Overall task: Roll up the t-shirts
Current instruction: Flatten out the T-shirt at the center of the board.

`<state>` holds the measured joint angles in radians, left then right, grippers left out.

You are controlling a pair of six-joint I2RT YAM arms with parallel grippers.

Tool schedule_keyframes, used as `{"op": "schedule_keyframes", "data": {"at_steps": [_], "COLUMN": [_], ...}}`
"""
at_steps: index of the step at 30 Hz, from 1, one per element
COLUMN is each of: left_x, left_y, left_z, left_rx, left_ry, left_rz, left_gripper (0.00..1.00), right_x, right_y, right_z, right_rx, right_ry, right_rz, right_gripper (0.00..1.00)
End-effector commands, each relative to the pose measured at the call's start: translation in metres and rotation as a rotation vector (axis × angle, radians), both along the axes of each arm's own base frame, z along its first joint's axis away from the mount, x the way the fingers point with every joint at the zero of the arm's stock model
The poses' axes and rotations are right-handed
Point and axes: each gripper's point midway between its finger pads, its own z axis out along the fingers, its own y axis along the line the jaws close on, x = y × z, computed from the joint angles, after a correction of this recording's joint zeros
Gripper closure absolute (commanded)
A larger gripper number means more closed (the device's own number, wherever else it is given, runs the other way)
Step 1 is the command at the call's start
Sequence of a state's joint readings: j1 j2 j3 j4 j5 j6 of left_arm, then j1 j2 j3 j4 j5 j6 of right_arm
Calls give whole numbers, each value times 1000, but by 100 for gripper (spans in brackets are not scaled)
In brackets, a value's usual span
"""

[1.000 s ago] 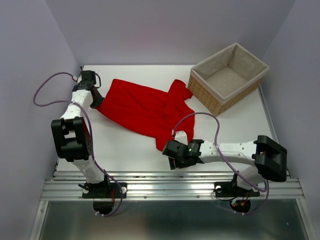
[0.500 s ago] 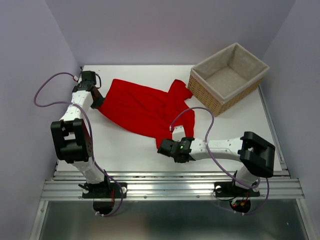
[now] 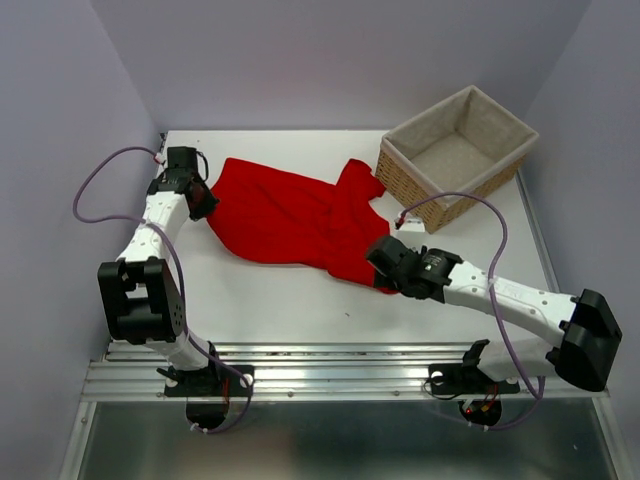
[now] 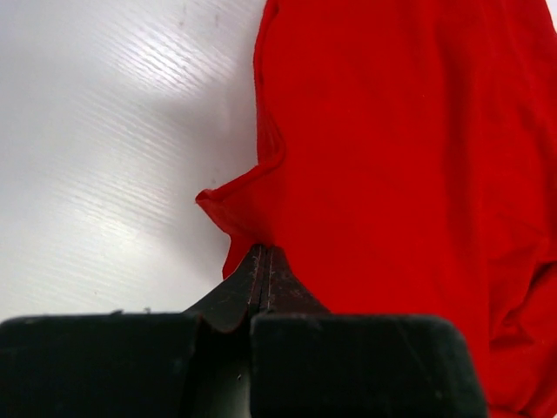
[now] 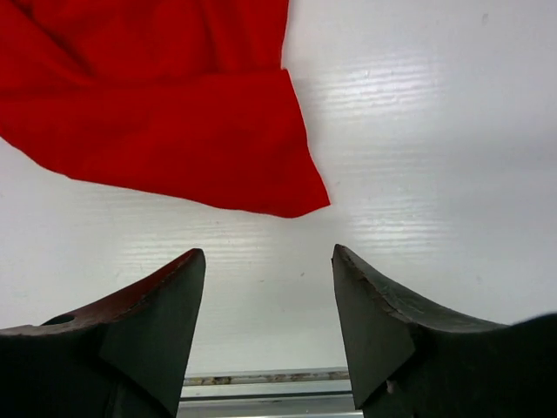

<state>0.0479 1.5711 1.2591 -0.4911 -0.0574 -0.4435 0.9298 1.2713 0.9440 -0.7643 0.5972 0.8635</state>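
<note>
The right pincer (image 5: 267, 254) is held low over the white table (image 3: 260, 300) with its jaws apart and nothing between them; a corner of the red t-shirt (image 3: 290, 215) is seen just beyond the fingertips in the wrist view, close but not gripped. From above, this pincer is placed at the near right edge of the cloth. Past it, the t-shirt is spread across the middle of the table, lying slantwise from far left to near right, mostly flat with some soft folds, and one sleeve is pointed toward the far right. At the far left end of the cloth, the left pincer (image 4: 264, 254) is closed tight, with a small peak of the shirt's edge pinched between its jaws. Farthest off, at the far right corner, a wicker basket (image 3: 410, 190) with a pale lining is set, just beside the sleeve, with nothing visible inside it. No rolled part can be made out anywhere on the cloth, so the task is judged to be at its start: one edge is secured, the opposite corner is not yet taken, and the whole of the rolling is left to do.
</note>
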Motion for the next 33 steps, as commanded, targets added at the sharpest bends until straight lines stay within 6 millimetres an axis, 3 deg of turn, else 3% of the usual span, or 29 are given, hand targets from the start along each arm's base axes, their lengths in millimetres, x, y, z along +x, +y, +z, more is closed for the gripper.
{"op": "schedule_keyframes", "data": {"at_steps": [1, 3, 7, 10, 16, 21, 28, 33], "left_x": [-4, -4, -4, -4, -4, -5, -5, -5], "left_y": [-16, -17, -18, -18, -20, -20, -20, -20], "left_z": [9, 9, 9, 10, 9, 9, 5, 6], "left_rx": [-31, -32, -30, -29, -33, -29, -28, -28], "left_ry": [-42, -42, -40, -40, -39, -38, -28, -31], "left_rz": [-31, -37, -43, -49, -61, -67, -71, -73], "left_gripper": [100, 100, 100, 100, 100, 100, 100, 100], "right_x": [-15, -21, -20, -14, -1, 10, 26, 38], "right_y": [3, 12, 26, 23, 19, 17, 26, 34], "right_z": [-6, -9, -6, -12, -45, -55, -68, -72], "right_rx": [149, 265, 446, 496, 639, 691, 674, 660], "right_ry": [50, 64, 46, 20, 38, 14, 18, 20], "right_rz": [-68, -104, -174, -247, -350, -385, -382, -370], "right_gripper": [30, 23, 21, 18, 13, 12, 20, 32]}}
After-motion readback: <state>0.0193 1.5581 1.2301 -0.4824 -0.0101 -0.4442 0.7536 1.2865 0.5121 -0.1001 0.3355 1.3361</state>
